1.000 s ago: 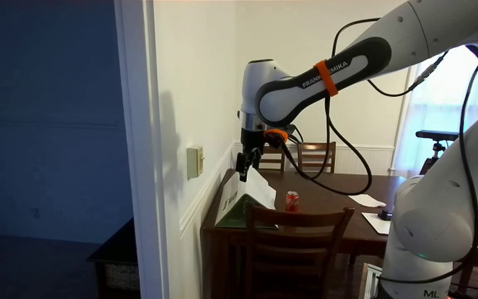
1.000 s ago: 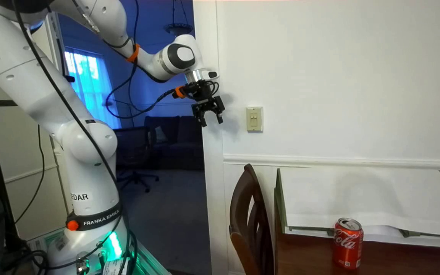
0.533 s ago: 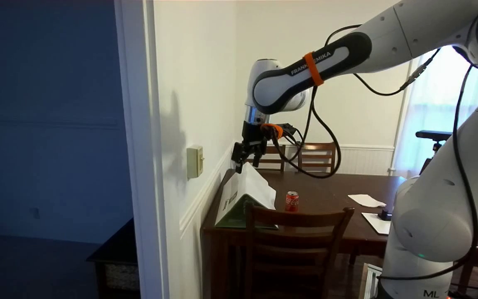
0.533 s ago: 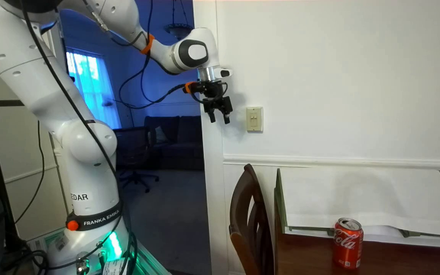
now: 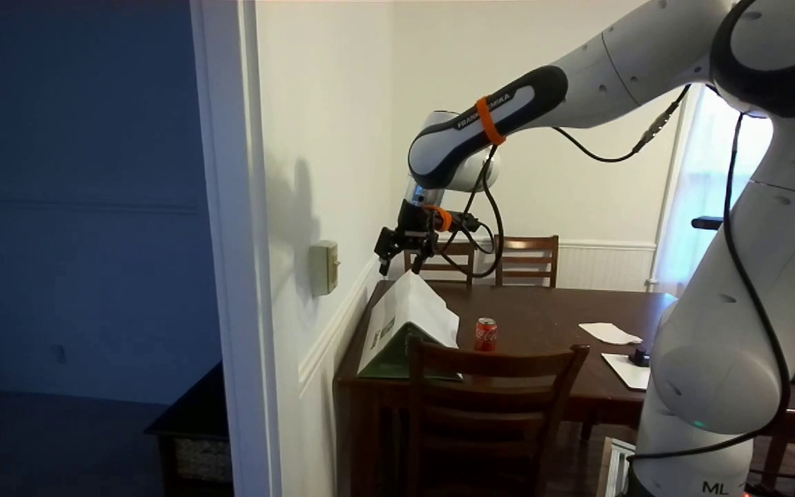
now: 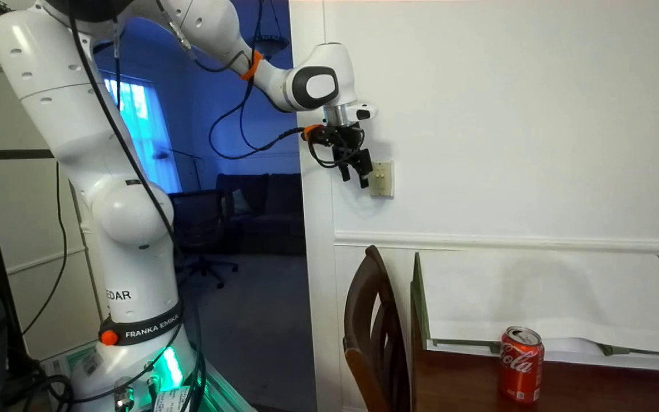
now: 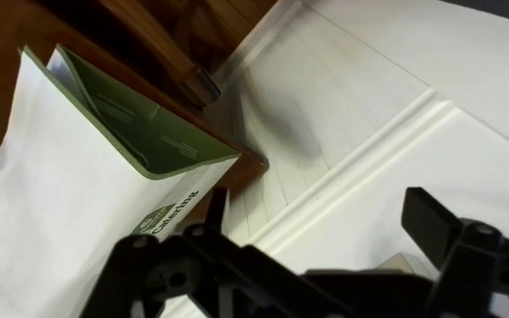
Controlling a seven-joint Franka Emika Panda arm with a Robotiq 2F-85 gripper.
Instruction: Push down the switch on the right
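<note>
The cream-beige switch plate (image 6: 384, 186) is fixed on the white wall, with two tiny toggles side by side; the switch on the right (image 6: 384, 178) is hard to make out. The plate also shows side-on in an exterior view (image 5: 324, 269). In the wrist view only a corner of the plate (image 7: 396, 263) shows, low between the fingers; the rest is hidden by the gripper. My gripper (image 6: 355, 179) points down, and one finger overlaps the plate's left edge in that view. The gripper (image 5: 400, 269) is open and empty in the wrist view (image 7: 318, 196); no contact with the plate is visible.
A white-and-green box (image 5: 408, 338) stands on the dark table (image 5: 535, 304) by the wall, with a red can (image 6: 521, 366) beside it. A wooden chair (image 5: 497, 366) stands at the table. A wall rail (image 6: 478, 241) runs below the plate; a door frame (image 6: 313, 257) is at its left.
My gripper has moved along the wall toward the switch plate, rightward in an exterior view, and now overlaps the plate's edge there. The gripper has turned a little. The plate, can and box have not moved.
</note>
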